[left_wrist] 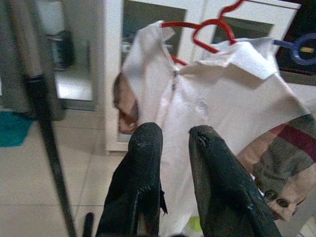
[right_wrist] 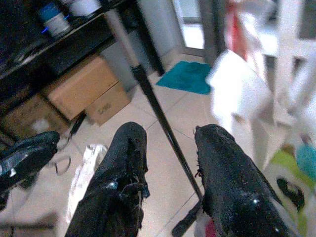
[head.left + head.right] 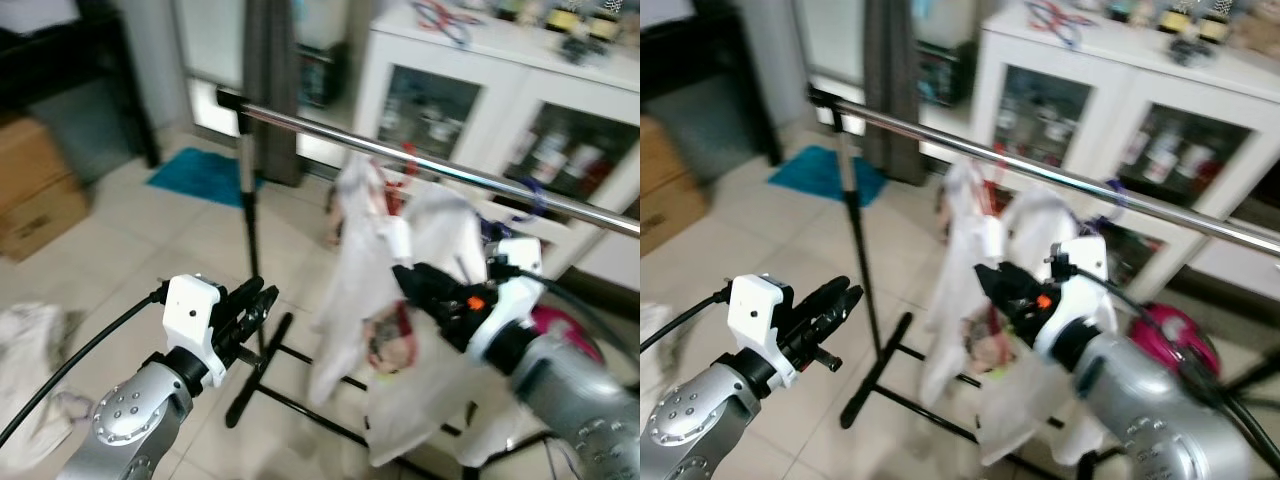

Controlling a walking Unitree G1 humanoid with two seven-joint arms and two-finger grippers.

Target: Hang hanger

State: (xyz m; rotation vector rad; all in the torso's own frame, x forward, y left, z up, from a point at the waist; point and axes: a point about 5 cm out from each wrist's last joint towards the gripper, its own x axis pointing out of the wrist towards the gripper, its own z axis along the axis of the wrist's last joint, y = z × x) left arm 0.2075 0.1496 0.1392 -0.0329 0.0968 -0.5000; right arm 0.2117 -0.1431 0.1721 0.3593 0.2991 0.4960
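Over by the left wall sit two cardboard boxes [image 3: 35, 190], and a crumpled pale cloth [image 3: 25, 370] lies on the tiles near them, well clear of the work. Farther back a teal mat [image 3: 205, 175] lies on the floor by a grey curtain [image 3: 270, 80].

The left gripper [image 3: 250, 305] is held out low in front of the rack's black upright post [image 3: 247, 190], its two black fingers parted a little with nothing between them. It points toward the clothes without touching them, and looks to me like a hand kept ready rather than one at work.

The chrome rail [image 3: 440, 165] runs from the top of that post slanting across to the right. On it hang two white shirts [image 3: 360, 260], one on a red hanger [image 1: 212, 34] and one on a blue, whose hooks are over the rail, so the task's hanger appears already up. The blue hook [image 1: 296, 47] hangs just beside the red one, and a striped beige patch on a shirt shows lower down.

The right gripper [image 3: 415, 283] sits close against the front of the shirts, near a printed patch. From its wrist camera its fingers stand apart and empty, aimed past the post at the floor, so I judge it has let go.

Behind everything stands a white glass-fronted cabinet [image 3: 480, 60], with something pink [image 3: 560, 325] on the floor to the right.
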